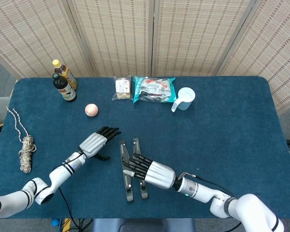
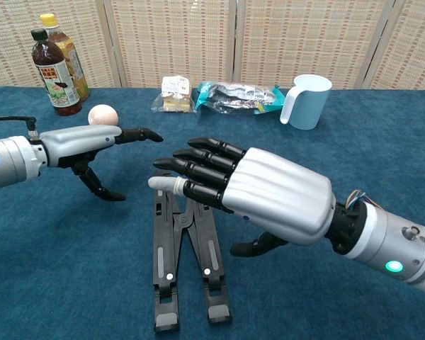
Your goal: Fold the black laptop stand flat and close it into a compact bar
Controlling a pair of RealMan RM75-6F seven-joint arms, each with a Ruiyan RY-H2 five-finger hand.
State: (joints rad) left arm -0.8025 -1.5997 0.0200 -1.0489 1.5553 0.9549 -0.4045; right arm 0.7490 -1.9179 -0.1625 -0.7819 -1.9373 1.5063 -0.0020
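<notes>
The black laptop stand lies on the blue table, its two bars drawn into a narrow V, almost side by side; in the chest view the stand points toward me. My right hand is spread flat over the stand's right side, fingers straight and holding nothing; in the chest view the right hand covers the stand's far end, and contact cannot be judged. My left hand hangs to the left of the stand, apart from it, fingers stretched out and empty, also seen as the left hand.
Two bottles stand at the far left, a peach-coloured ball near them. Snack packets and a pale blue cup line the back. A coil of rope lies at the left edge.
</notes>
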